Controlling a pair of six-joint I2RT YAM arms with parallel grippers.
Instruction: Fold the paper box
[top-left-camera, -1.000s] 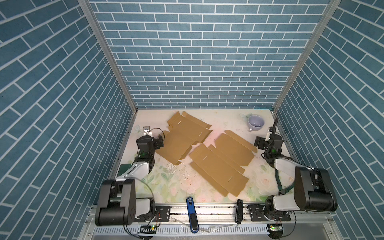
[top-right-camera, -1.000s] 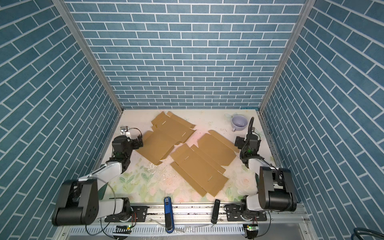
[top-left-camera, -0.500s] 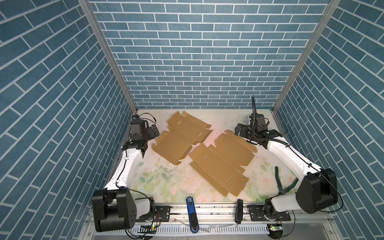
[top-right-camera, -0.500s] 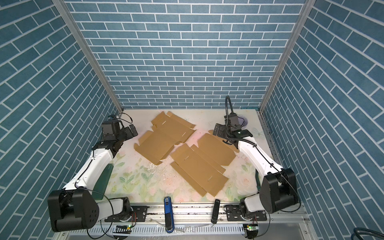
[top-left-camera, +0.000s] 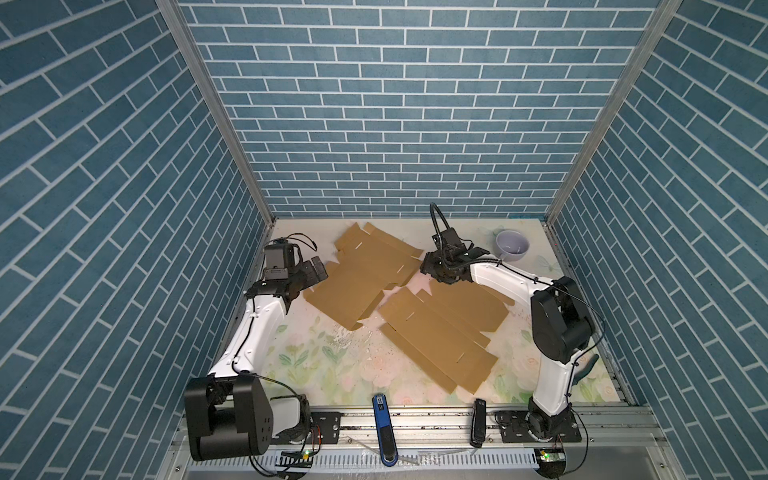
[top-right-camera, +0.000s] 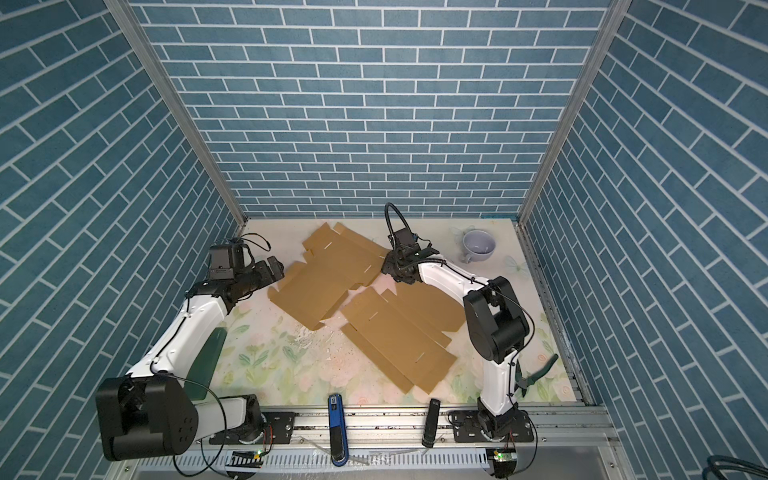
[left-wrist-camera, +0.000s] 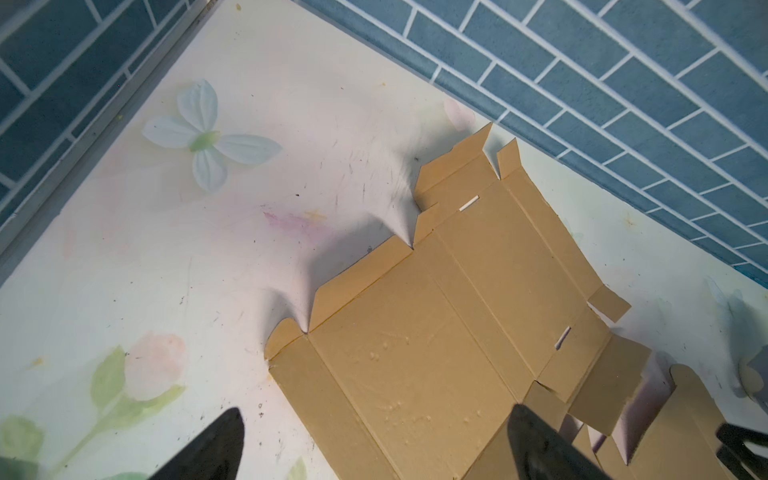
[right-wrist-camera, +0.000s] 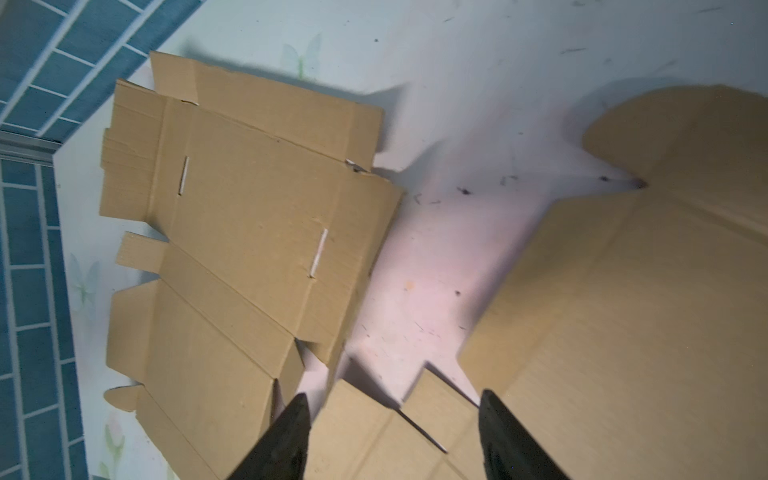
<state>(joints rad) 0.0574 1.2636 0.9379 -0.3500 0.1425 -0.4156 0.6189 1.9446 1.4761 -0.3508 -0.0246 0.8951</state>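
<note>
Holding nothing with the left gripper (top-left-camera: 314, 269): fingers (left-wrist-camera: 208, 449) spread wide, poised just short of the nearest edge of the flat paper box (top-left-camera: 365, 278), seemingly to straddle a side flap and lift it. Empty too at the right gripper (top-left-camera: 428, 270): fingers (right-wrist-camera: 511, 440) parted, nothing pinched between them, hovering at the opposite edge of that same sheet. Judged from this, bracketing the box from both sides so as to raise opposing walls along the creases; no fold made so far, with the main panels lying flat on the table (top-left-camera: 316, 374) and some flaps and tabs tilted partly up, directly between the two grippers. Right beneath the right fingertips and trailing back under that arm, a second cardboard blank (top-left-camera: 440, 336), its corner tabs touching or overlapping the first sheet there (cannot tell which), so likely to get caught or dragged by a pinch at that spot. Behind the right gripper, toward the back wall, a lilac cup (top-left-camera: 512, 246), well apart from both sheets. Much farther forward, by the right arm's base, green-handled pliers (top-right-camera: 536, 376); along the front rail, a blue tool (top-left-camera: 384, 432) and a black one (top-left-camera: 478, 430), far from either gripper. Under the left arm, a dark green piece (top-right-camera: 208, 357), out of the way.
</note>
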